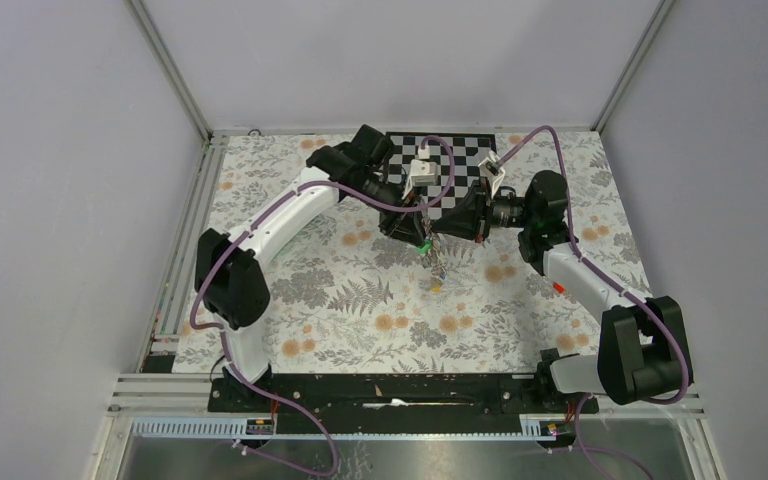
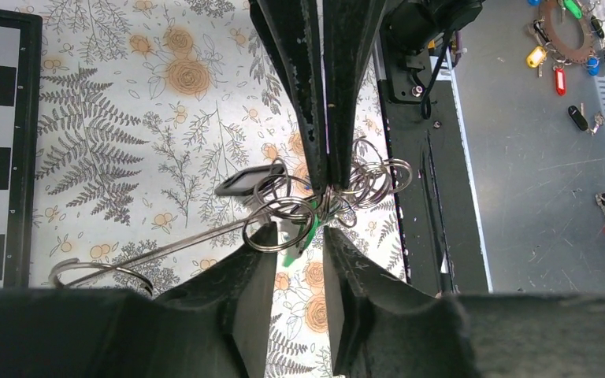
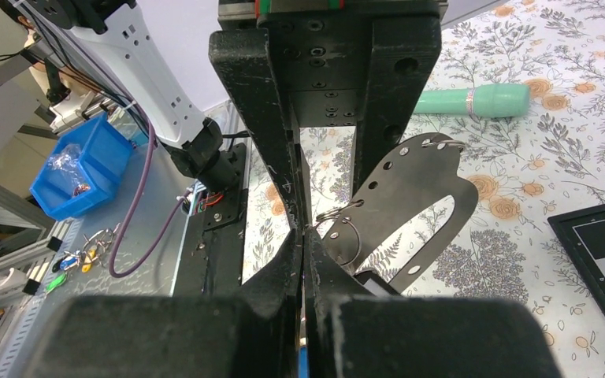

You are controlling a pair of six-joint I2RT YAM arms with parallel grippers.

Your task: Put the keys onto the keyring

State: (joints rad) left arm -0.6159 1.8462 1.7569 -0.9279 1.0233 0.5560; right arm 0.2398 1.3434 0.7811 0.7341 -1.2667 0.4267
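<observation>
right gripper (image 2: 328, 185) pinching tangled silvery wire keyring (image 2: 345, 198), green plastic key (image 2: 295, 250)

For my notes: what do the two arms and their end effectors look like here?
The left arm and right arm have white curved links between bulky black joints, and a purple cable runs along each. The left end effector and right end effector are black, each with two flat, scuffed fingers.
</observation>
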